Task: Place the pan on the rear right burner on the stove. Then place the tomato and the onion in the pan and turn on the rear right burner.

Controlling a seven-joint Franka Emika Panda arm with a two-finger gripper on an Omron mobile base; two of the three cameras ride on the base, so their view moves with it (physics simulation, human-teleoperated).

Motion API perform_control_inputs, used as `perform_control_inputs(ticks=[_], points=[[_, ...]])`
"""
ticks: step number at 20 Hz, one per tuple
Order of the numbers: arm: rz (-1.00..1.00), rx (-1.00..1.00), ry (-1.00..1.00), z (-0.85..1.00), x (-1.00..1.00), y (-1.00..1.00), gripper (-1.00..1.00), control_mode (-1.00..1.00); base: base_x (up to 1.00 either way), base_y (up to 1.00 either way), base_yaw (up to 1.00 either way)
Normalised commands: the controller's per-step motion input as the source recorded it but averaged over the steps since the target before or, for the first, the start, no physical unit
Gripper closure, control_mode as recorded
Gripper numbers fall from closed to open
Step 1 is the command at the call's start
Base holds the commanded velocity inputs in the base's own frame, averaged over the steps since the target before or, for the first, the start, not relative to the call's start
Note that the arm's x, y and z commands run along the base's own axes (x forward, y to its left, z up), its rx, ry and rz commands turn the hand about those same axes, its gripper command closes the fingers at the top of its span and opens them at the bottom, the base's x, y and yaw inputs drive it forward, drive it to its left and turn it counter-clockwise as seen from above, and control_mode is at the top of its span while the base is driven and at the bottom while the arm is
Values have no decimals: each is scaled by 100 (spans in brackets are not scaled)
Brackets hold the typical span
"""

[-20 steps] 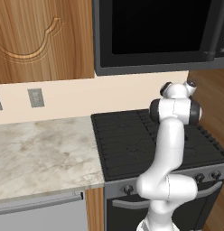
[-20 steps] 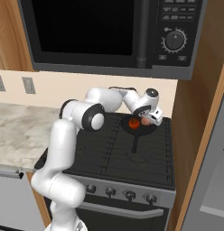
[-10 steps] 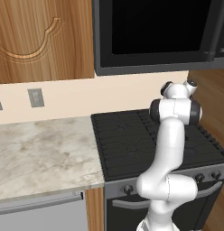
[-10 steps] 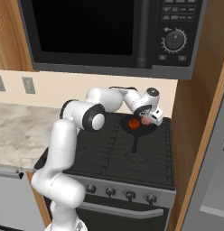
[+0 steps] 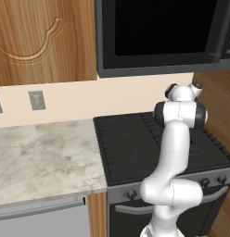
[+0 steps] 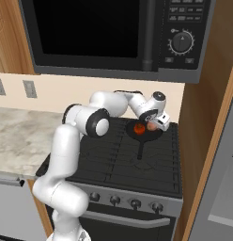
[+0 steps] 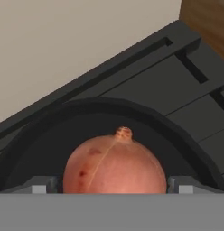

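Pan (image 6: 144, 133) sits on the rear right burner (image 6: 158, 137) of the stove (image 6: 113, 162), handle pointing toward the stove front. Tomato (image 6: 137, 127) is in the pan, left side, red-orange. Onion (image 6: 151, 126) is just beside it to the right, also inside the pan rim, right under the end effector (image 6: 157, 125).

Hand view: onion (image 7: 114, 164) is close up, pale peach-pink with a small stem nub on top, sitting on the dark pan floor — the pan rim (image 7: 109, 104) curves around behind it. The two finger tips (image 7: 39, 186) stand on either side of the onion, spread wide apart; whether they touch it I cannot tell, since the contact line is cut off at the bottom edge. The end effector reads as spread open around the onion, not clamped.

Arm reaches from the base over the stove toward the back right corner — in the left base view its elbow covers that corner of the stove (image 5: 130, 143). Marble surface (image 5: 42, 157) to the left of the stove, black microwave (image 6: 113, 33) above it, wood cabinet (image 5: 42, 41) upper left.
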Motion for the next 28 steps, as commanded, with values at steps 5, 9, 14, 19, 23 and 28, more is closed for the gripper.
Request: perform_control_inputs(ticks=[5,9,14,19,23,28], points=[[0,0,0,17,-26,0,-100,-100,0,0,0],[0,1,0,28,-56,0,-100,-100,0,0,0],[0,0,0,18,-61,0,-100,-100,0,0,0],[0,0,0,3,-57,0,-100,-100,0,0,0],[0,0,0,9,-55,0,-100,-100,0,0,0],[0,0,0,8,-54,0,-100,-100,0,0,0]])
